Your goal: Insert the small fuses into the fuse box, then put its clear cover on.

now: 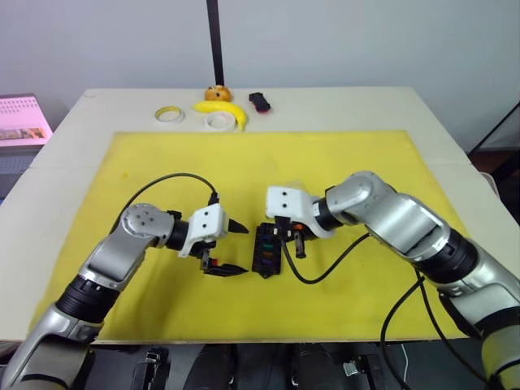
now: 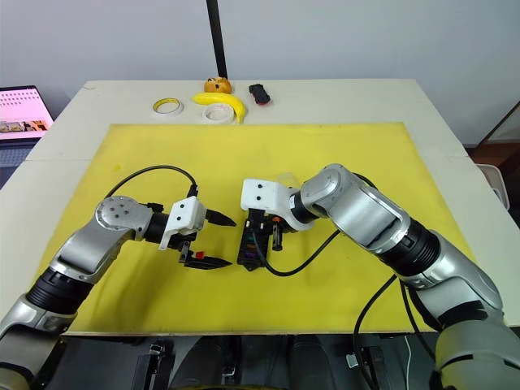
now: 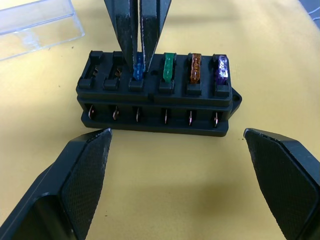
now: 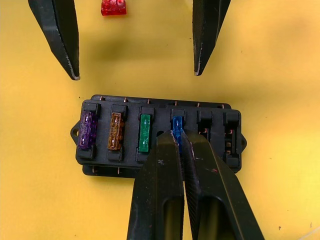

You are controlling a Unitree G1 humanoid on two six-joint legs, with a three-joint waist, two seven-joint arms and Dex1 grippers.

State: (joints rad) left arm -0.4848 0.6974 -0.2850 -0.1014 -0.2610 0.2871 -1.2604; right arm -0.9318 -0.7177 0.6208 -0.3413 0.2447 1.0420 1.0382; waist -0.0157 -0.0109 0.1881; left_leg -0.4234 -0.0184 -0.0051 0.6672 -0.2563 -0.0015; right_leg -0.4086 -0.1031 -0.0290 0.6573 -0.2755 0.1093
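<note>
**Fuse box at centre frame, fourth fuse being seated by the right gripper**

Fuse box (image 1: 265, 250) is shown on the yellow mat (image 1: 357, 154), just below the middle of the left eye view, with its long axis running from near edge to far edge of the picture. In the right wrist view four slots are seen filled in a row: purple fuse (image 4: 87, 130), orange fuse (image 4: 115, 131), green fuse (image 4: 144, 132) and blue fuse (image 4: 177, 125). Two slots at the end beyond the blue fuse are seen empty. The right gripper (image 4: 179, 137) is closed on the blue fuse, its fingers pinched together directly over that slot and aligned across the box's long axis. The left gripper (image 1: 236, 249) is held wide open, empty, just beside the box on its left in the head views, with one finger towards each end of the box. The right arm is therefore the nearer one to the empty slots. A red fuse (image 4: 113, 7) lies loose on the mat at the upper left of the right wrist view, beyond the box. The clear cover (image 3: 37, 22) lies at the upper left of the left wrist view, apart from the box. No brand, label or legible writing is visible on the box, fuses or cover; any amperage marks are too small to be read.
</note>
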